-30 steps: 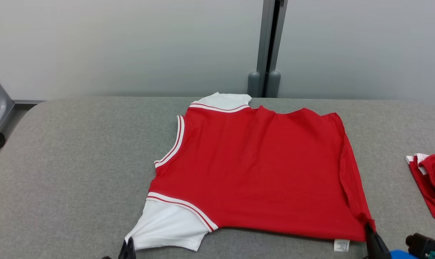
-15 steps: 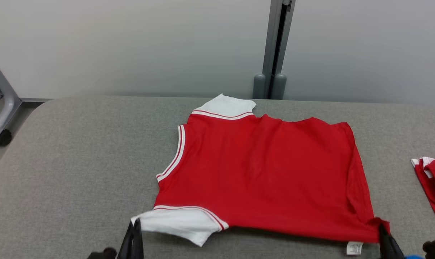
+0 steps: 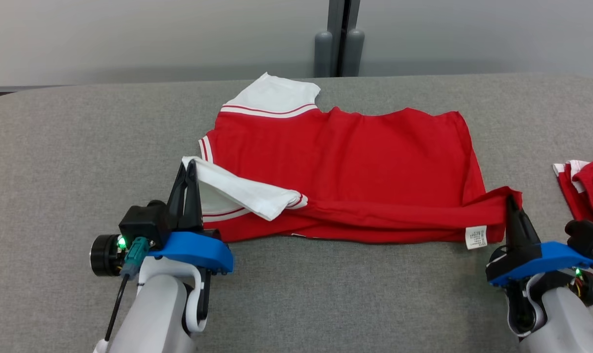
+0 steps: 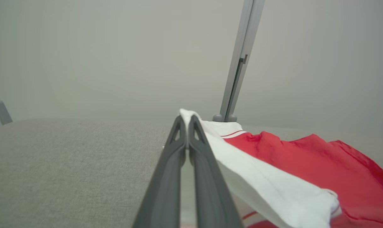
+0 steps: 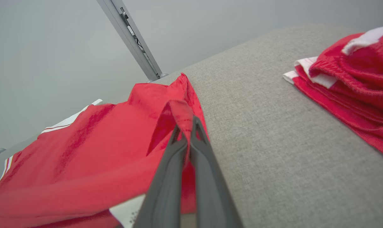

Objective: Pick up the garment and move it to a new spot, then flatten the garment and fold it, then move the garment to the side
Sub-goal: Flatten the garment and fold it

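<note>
Grey table (image 3: 56,147); left hand (image 3: 187,166), right hand (image 3: 511,201) each clamped on garment (image 3: 355,157), edge seemingly lifted.

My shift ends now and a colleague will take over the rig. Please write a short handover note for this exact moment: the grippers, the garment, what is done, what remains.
Left gripper: shut on the white sleeve of the garment.
Right gripper: shut on the garment's red hem corner, beside the label.
Garment: spread on the grey table, near edge raised and drawn over the body. A pile of red garments lies apart, to the right.
Done: garment looks moved and flattened; first fold begun.
Left: lay the fold down, release, finish folding, move the garment aside.
</note>
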Available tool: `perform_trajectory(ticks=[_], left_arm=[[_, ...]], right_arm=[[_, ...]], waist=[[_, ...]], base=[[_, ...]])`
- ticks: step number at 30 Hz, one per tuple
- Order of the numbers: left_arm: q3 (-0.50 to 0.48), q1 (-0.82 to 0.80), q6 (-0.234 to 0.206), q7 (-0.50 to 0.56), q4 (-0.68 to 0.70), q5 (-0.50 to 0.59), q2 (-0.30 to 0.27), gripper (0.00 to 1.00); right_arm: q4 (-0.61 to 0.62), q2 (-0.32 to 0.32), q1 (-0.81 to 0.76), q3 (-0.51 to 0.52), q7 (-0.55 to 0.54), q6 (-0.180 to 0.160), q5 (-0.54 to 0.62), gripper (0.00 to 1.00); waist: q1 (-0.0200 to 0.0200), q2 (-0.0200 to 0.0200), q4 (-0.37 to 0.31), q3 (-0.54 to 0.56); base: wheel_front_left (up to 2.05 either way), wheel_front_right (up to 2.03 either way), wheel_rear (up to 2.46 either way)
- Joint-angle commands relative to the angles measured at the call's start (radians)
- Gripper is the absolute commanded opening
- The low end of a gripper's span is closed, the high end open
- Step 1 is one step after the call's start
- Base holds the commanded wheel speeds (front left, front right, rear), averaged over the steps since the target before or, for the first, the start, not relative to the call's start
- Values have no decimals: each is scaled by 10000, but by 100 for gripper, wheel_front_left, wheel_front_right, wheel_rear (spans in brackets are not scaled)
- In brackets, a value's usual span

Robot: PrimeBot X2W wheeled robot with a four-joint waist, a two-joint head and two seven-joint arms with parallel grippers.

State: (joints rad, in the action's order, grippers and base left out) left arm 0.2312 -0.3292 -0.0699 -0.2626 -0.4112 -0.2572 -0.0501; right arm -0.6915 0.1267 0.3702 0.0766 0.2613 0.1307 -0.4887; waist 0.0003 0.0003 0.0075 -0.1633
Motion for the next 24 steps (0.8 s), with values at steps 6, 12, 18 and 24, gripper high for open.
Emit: perform_trajectory(ticks=[6, 12, 18, 24], left_arm=[[-24, -1089, -346, -28, -902, -91, -8, 0], [-196, -1409, -420, -29, -913, 70, -6, 0], [-338, -1217, -357, -28, -1002, -87, -6, 100], [-506, -412, -338, -29, -890, -557, -3, 100]], right_arm=[[-503, -89, 1156, 232, 52, 1, 513, 0], [-479, -165, 1525, 476, 52, 1, 683, 54], [-324, -254, 1348, 595, 52, 1, 722, 100], [46, -218, 677, 661, 52, 1, 602, 100]], waist=[[-3, -3, -98, -660], [-3, -3, -58, -912], [-3, -3, -56, -880], [-3, -3, -120, -722]], base=[[0, 0, 0], [0, 0, 0], [0, 0, 0], [0, 0, 0]])
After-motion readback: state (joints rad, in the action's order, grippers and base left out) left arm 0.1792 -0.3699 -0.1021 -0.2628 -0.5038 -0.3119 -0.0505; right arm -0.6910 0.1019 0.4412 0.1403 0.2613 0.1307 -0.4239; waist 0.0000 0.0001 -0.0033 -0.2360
